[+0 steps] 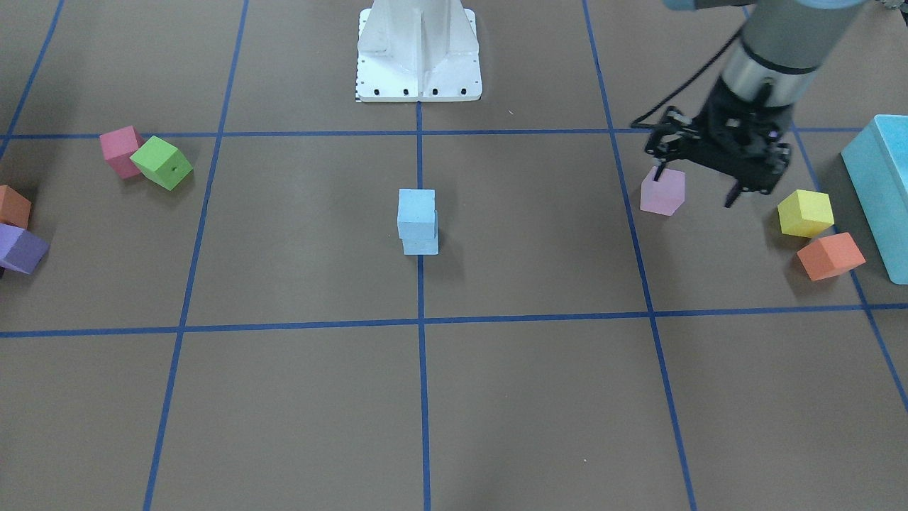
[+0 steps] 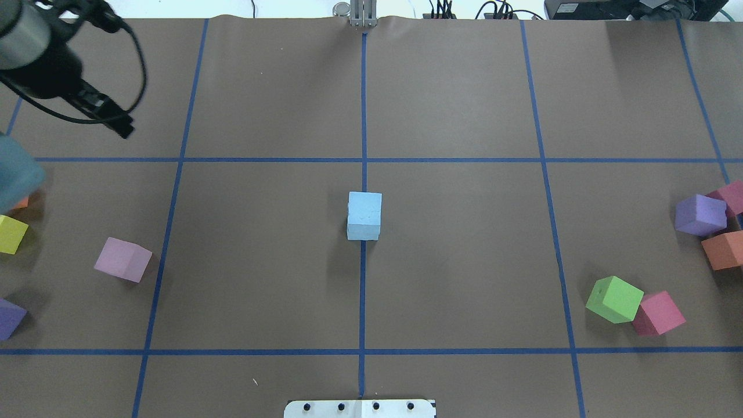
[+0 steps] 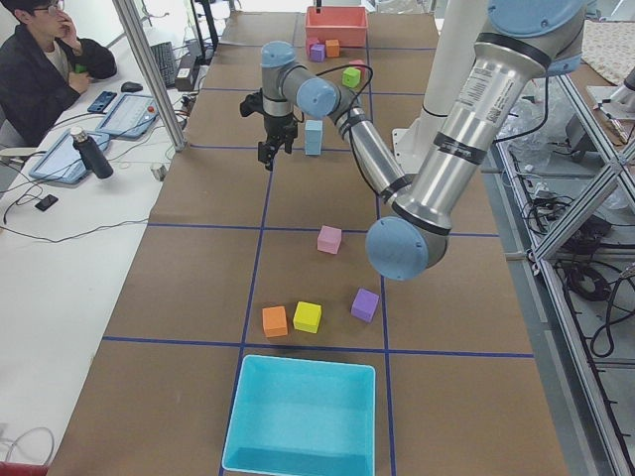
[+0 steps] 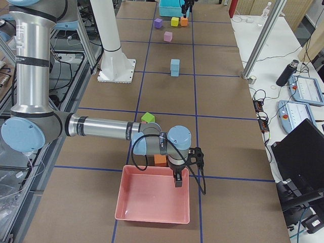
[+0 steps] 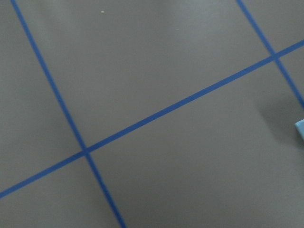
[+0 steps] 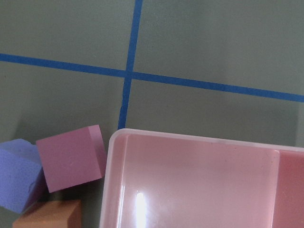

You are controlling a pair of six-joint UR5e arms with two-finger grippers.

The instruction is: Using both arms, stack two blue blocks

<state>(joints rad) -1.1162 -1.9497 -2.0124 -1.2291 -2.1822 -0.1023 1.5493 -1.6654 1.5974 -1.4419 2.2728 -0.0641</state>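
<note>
The two sky-blue blocks stand stacked at the table's centre on the middle tape line, the upper block [image 1: 416, 211] sitting slightly askew on the lower block [image 1: 421, 245]. The stack also shows in the overhead view [image 2: 364, 216]. My left gripper [image 1: 695, 186] is open and empty, raised above the table well off to my left of the stack, near a pale pink cube [image 1: 663, 191]. My right gripper [image 4: 179, 178] shows in the exterior right view, hanging over a pink tray [image 4: 152, 215]; I cannot tell whether it is open or shut.
A turquoise box [image 1: 883, 191], a yellow cube [image 1: 805, 213] and an orange cube [image 1: 830, 255] lie on my left side. Green [image 2: 614, 299], magenta [image 2: 659, 313], purple [image 2: 700, 215] and orange [image 2: 724, 249] cubes lie on my right, beside the pink tray [image 6: 190, 180].
</note>
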